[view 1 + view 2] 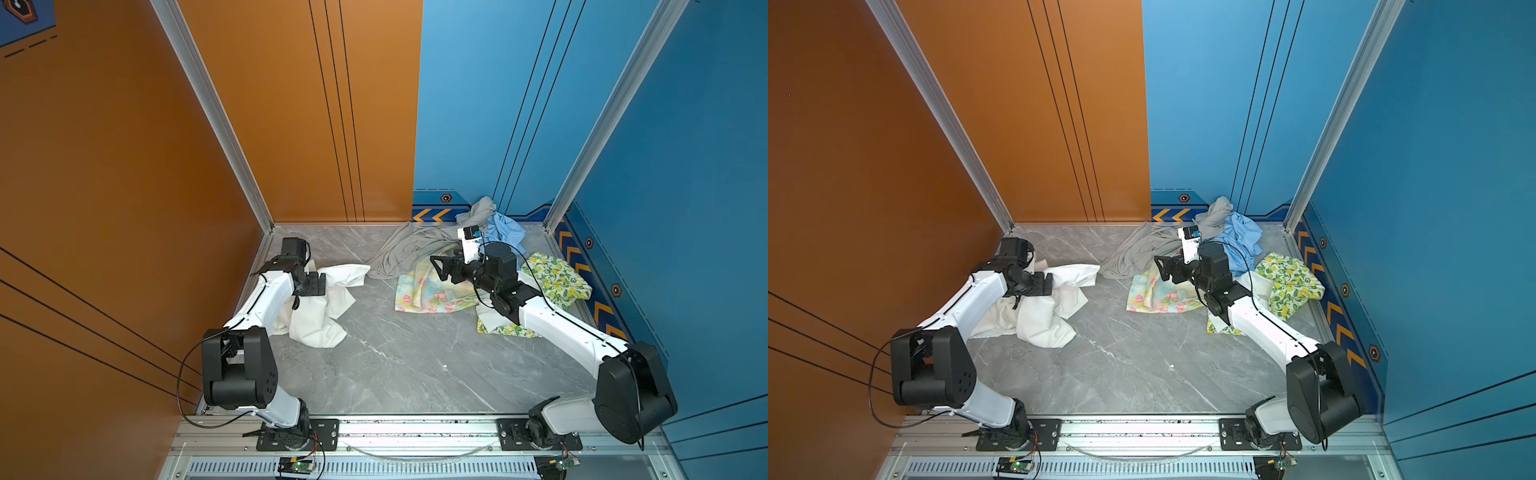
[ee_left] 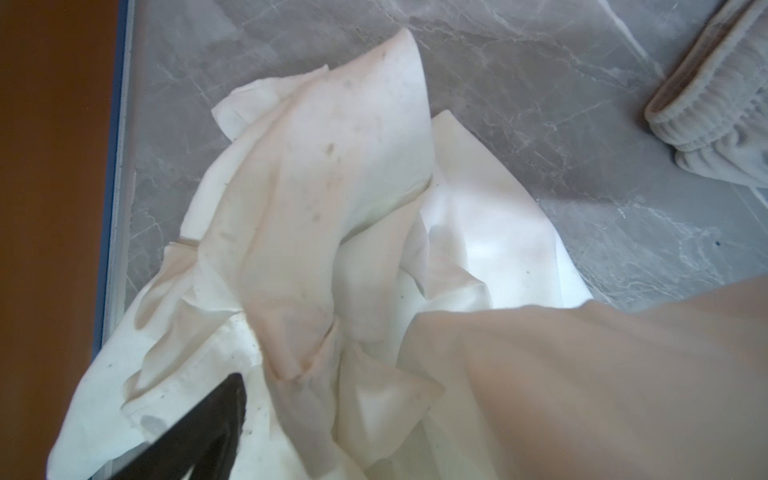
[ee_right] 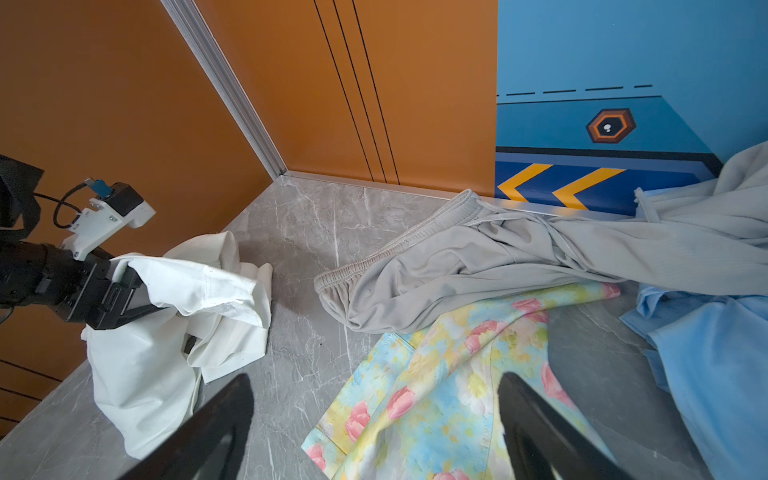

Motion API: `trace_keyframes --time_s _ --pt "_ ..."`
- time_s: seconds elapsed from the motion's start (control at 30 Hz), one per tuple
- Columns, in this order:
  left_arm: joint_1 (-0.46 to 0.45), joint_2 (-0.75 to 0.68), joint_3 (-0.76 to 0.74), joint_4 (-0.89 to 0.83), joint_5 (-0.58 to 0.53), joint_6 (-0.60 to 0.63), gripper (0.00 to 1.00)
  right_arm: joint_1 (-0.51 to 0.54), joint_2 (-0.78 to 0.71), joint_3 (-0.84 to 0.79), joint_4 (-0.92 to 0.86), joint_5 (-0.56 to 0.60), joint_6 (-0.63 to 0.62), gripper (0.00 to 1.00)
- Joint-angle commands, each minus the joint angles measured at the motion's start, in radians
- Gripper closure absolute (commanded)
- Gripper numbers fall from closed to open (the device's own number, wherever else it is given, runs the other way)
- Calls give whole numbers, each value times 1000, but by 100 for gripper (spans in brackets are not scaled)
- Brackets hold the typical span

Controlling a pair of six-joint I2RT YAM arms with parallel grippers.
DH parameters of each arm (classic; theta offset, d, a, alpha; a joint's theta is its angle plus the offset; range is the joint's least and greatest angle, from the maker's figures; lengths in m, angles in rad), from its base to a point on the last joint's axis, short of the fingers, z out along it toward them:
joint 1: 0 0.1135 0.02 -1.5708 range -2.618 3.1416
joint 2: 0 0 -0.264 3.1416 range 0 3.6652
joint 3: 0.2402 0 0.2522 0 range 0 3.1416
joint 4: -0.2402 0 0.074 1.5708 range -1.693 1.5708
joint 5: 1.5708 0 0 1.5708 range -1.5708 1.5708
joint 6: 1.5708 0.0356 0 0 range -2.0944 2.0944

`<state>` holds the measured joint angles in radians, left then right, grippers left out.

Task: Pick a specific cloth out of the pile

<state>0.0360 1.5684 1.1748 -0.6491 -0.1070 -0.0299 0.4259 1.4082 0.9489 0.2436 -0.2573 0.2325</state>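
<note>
While the one large plain white woven shirt (image 1: 316,322) lies crumpled at the left of the grey marbled tabletop (image 1: 415,365), draped over the spread-fingered left gripper (image 3: 151,289), the pile (image 1: 428,257) well apart holds four garments, namely grey jersey (image 1: 405,249), light blue (image 1: 508,232), pastel floral (image 1: 417,293) and lemon-printed (image 1: 557,280), beneath the empty, spread right gripper (image 1: 439,269).
</note>
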Motion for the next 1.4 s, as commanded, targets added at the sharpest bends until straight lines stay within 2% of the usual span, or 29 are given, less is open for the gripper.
trace_keyframes --time_s 0.0,0.13,0.3,0.63,0.93,1.0,1.1,1.2,1.27,1.37 --pt "-25 64 17 -107 16 47 6 10 -4 34 -20 7 -17 7" --pt "-70 105 37 -144 -85 87 6 27 25 44 -12 -11 -12 7" --pt "-110 97 50 -153 -141 144 5 100 108 62 35 -58 -18 7" --pt "-141 76 77 -157 -19 327 3 312 400 164 242 -92 -122 11" --pt "-173 85 88 -178 10 362 2 400 657 348 350 -43 -226 14" --pt "-174 84 83 -177 22 363 2 413 717 397 352 -7 -232 21" --pt "-176 84 81 -181 29 368 2 414 776 441 395 39 -236 47" --pt "-176 82 79 -188 32 375 2 408 825 494 410 49 -227 67" --pt "-175 76 72 -190 39 384 2 404 850 529 412 48 -212 76" --pt "-168 61 68 -187 43 380 2 399 883 570 426 35 -179 75"
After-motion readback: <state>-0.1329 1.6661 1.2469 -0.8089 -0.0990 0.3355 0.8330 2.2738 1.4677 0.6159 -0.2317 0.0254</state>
